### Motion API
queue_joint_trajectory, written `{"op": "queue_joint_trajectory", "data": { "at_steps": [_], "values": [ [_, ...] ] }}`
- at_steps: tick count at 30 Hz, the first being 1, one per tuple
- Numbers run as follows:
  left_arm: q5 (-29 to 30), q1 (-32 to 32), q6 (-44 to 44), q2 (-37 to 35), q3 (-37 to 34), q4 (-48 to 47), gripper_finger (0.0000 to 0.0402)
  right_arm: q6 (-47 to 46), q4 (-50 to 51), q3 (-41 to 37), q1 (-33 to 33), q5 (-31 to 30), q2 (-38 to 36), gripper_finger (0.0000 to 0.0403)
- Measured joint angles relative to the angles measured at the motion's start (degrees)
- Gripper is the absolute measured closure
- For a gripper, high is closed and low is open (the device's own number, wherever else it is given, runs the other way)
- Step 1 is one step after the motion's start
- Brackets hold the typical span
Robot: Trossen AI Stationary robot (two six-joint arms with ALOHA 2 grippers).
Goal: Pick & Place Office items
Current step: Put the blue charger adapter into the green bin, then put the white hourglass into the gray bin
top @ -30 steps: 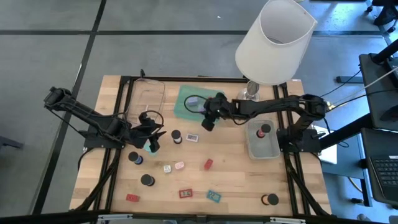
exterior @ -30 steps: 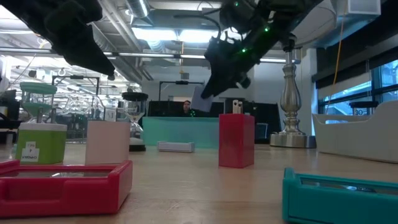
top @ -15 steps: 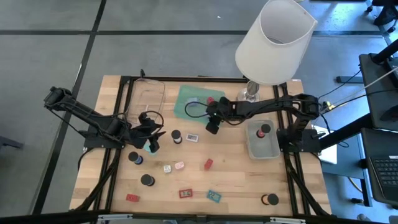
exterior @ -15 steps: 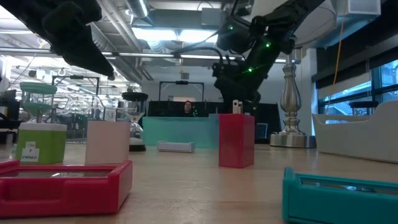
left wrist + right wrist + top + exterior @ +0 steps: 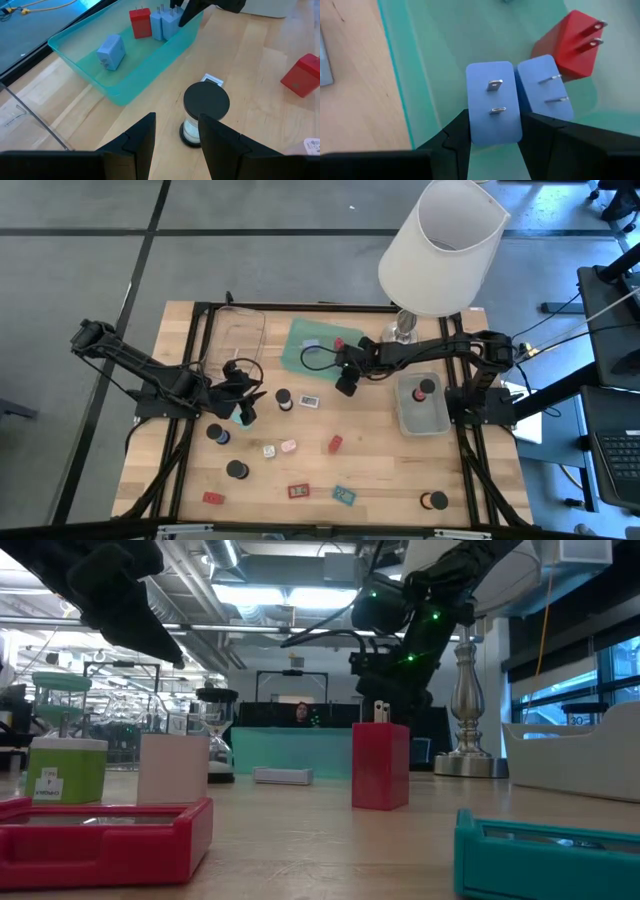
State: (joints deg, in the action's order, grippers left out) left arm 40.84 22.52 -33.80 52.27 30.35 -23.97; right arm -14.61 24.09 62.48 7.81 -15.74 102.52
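My right gripper [image 5: 494, 135] reaches down into the green tray [image 5: 300, 345] and is shut on a light blue plug block [image 5: 494, 102]. A second blue block [image 5: 545, 90] and a red one [image 5: 567, 42] stand right beside it on the tray floor. Another blue block [image 5: 110, 50] lies farther along the tray. My left gripper [image 5: 177, 135] hovers open at the table's left [image 5: 245, 405] with nothing between its fingers. Beyond it a black-capped round piece [image 5: 206, 102] stands on the wood. More small pieces lie scattered toward the near edge. My right gripper pinches the blue block's two opposite sides [image 5: 472, 120] between its two fingers. The fingers slant steeply down from the table's right. The block is upright, prongs [image 5: 495, 85] up toward the wrist, level with the blue block next to it. Its underside is hidden.
The white lamp shade [image 5: 440, 245] hangs over the far right, above its metal base [image 5: 403, 330]. A grey tray [image 5: 405, 420] sits under the right arm, a clear tray [image 5: 240, 340] far left. A red block [image 5: 335, 443], flat red and teal pieces and black caps lie near the front.
My right gripper has tipped steeply downward and sunk, carrying the blue block from above the green tray down into it beside the other blocks. It stays shut on the block.
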Motion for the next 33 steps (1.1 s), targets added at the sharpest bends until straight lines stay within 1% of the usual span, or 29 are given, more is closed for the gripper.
{"op": "queue_joint_trajectory", "data": {
  "at_steps": [4, 11, 14, 16, 18, 20, 23, 25, 27, 29, 33],
  "values": [
    [0.00, 0.00, -0.43, 0.00, 0.00, -0.02, 0.0257, 0.02, -0.10, 0.00, 0.02, -0.84, 0.00, 0.0255],
    [0.03, 0.00, -0.53, 0.00, 0.00, -0.01, 0.0257, 0.17, -0.26, 0.14, 0.02, -1.39, 0.00, 0.0178],
    [0.30, -0.09, -0.26, 0.00, 0.00, 0.23, 0.0256, 0.11, 1.89, 2.10, 0.02, -1.38, -0.34, 0.0154],
    [1.24, -0.42, 2.06, 0.00, 0.00, 0.91, 0.0255, 0.24, 4.59, 4.55, 0.02, -1.40, -1.15, 0.0143],
    [1.59, -1.00, 5.49, 0.00, 0.00, 2.87, 0.0250, 0.25, 7.60, 7.47, 0.02, -1.40, -1.96, 0.0137],
    [0.58, -1.48, 9.30, 0.00, 0.00, 5.25, 0.0242, 0.26, 10.10, 10.29, -0.03, -1.57, -2.44, 0.0134],
    [-3.15, -2.06, 14.74, 0.31, 0.01, 9.61, 0.0220, 1.22, 12.51, 13.77, -0.62, -2.71, -3.16, 0.0135],
    [-5.81, -2.36, 16.77, 0.82, 0.02, 12.44, 0.0202, 1.89, 12.93, 15.61, -1.22, -3.11, -3.30, 0.0137],
    [-8.18, -2.53, 17.49, 1.91, 0.04, 15.84, 0.0182, 2.01, 14.94, 16.90, -1.80, -3.04, -3.43, 0.0138],
    [-8.86, -2.52, 17.41, 3.13, 0.02, 16.95, 0.0163, 2.01, 16.36, 17.97, -2.53, -2.91, -3.44, 0.0138],
    [-7.31, -2.99, 16.56, 7.22, 0.02, 17.55, 0.0131, 1.97, 20.64, 18.62, -4.27, -2.89, -3.45, 0.0138]
  ]
}}
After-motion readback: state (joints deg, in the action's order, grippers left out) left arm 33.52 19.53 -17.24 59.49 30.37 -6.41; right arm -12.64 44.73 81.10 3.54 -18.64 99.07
